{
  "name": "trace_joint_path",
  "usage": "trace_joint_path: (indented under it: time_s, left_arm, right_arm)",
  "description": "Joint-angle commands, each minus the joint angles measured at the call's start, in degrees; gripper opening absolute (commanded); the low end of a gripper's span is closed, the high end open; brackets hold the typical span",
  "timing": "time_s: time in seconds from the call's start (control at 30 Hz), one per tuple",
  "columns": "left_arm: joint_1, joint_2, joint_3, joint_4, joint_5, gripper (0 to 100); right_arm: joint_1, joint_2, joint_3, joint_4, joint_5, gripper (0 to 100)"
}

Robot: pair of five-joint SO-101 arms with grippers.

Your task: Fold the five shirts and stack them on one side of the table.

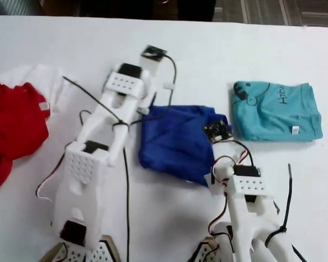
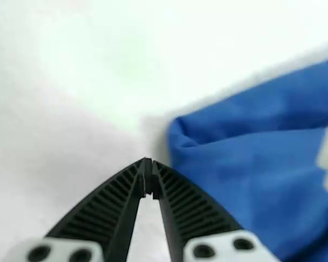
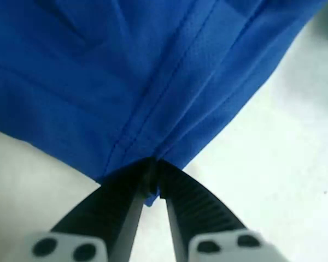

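The blue shirt [image 1: 175,142] lies folded mid-table. The right gripper [image 3: 153,170] pinches its hem at 5 o'clock. The left gripper [image 2: 147,169], clenched on nothing, sits just beside its 10 o'clock corner. A folded teal shirt [image 1: 276,112] lies at 2 o'clock and a red shirt [image 1: 13,131] at 9.

The high view looks steeply down on the white table [image 1: 273,49] from above, arm bases [image 1: 79,240] at the frame's lower edge. The wrist views look along the left gripper [image 2: 147,180] and the right gripper [image 3: 152,183], very near the table. All three views share the blue shirt [image 1: 175,143].
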Motion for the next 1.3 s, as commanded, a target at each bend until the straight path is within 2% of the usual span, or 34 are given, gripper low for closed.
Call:
trace_joint_path:
  time_s: [0.0,0.07,0.17,0.37,0.57,0.73,0.83,1.27]
  left_arm:
    - [-1.23,-0.7,-2.33,-0.7,-0.62,3]
    - [-1.32,-1.14,-2.68,-0.44,-0.53,3]
    - [-0.53,-1.93,-7.87,4.75,-0.53,3]
    - [4.92,-1.76,-19.91,13.89,-0.53,3]
    - [10.2,4.4,-20.79,13.54,-0.53,3]
    - [11.43,8.79,-20.79,10.64,-0.53,3]
    - [10.55,10.37,-20.79,9.58,-0.62,3]
    - [-2.2,14.68,-20.79,7.38,-0.62,3]
  right_arm:
    - [0.75,-1.71,-0.18,-0.75,-0.26,2.0]
    - [0.92,-2.24,-0.79,-0.22,-0.26,2.0]
    - [1.63,-2.24,-3.16,0.92,-0.7,2.0]
    - [1.71,-2.24,-8.7,3.12,-2.9,2.0]
    - [1.63,-2.24,-9.32,2.95,-4.48,2.0]
    - [1.71,-1.71,-9.05,2.95,-4.4,2.0]
    - [1.63,-1.71,-8.88,2.95,-4.13,2.0]
    - [1.27,-1.63,-2.11,-3.3,-3.96,2.0]
